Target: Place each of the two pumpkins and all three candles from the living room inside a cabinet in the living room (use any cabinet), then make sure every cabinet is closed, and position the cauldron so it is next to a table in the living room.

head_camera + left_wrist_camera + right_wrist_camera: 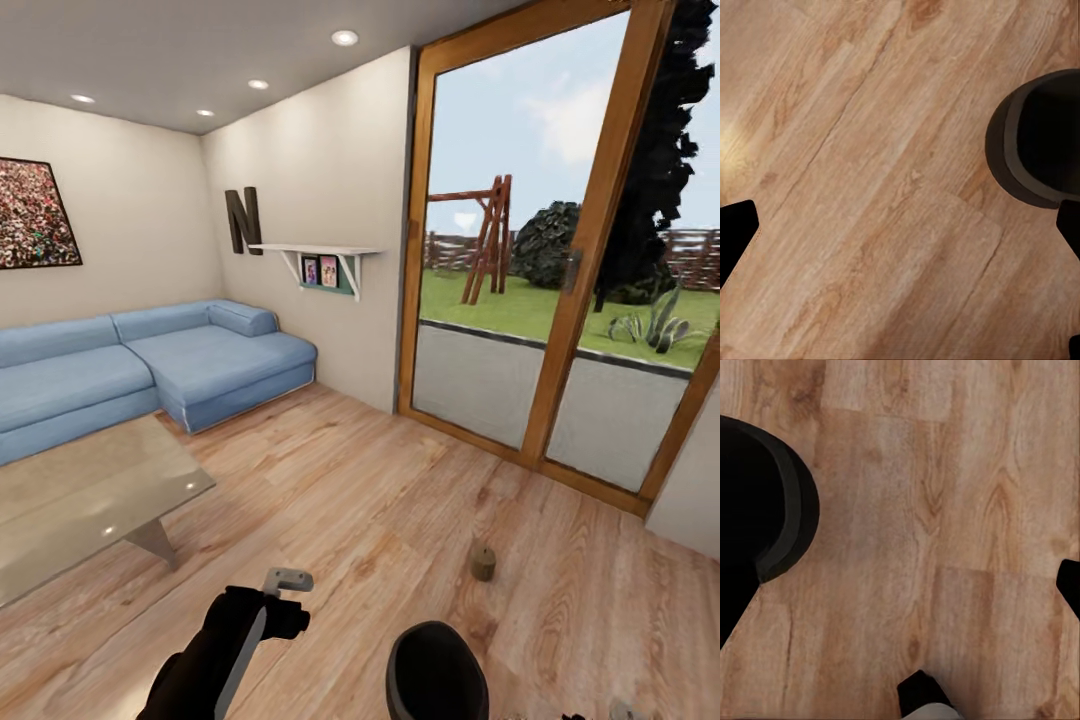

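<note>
One stubby beige-grey candle [483, 563] stands on the wood floor ahead of me, slightly right of centre. The black cauldron [437, 670] sits on the floor close in front of me, between my arms; its rim also appears in the left wrist view [1039, 139] and the right wrist view [772, 502]. My left gripper [287, 580] hangs above bare floor to the left of the cauldron, and its fingers stand wide apart [904, 232] with nothing between them. My right gripper [900, 600] hovers over floor on the cauldron's other side, also open. The pumpkins and the cabinet are out of view.
A glass-topped coffee table [60, 500] stands at the left, with a blue corner sofa [150, 365] behind it. A wood-framed sliding glass door [560, 270] fills the right wall. A wall shelf [320, 255] hangs beside it. Open floor lies between table and door.
</note>
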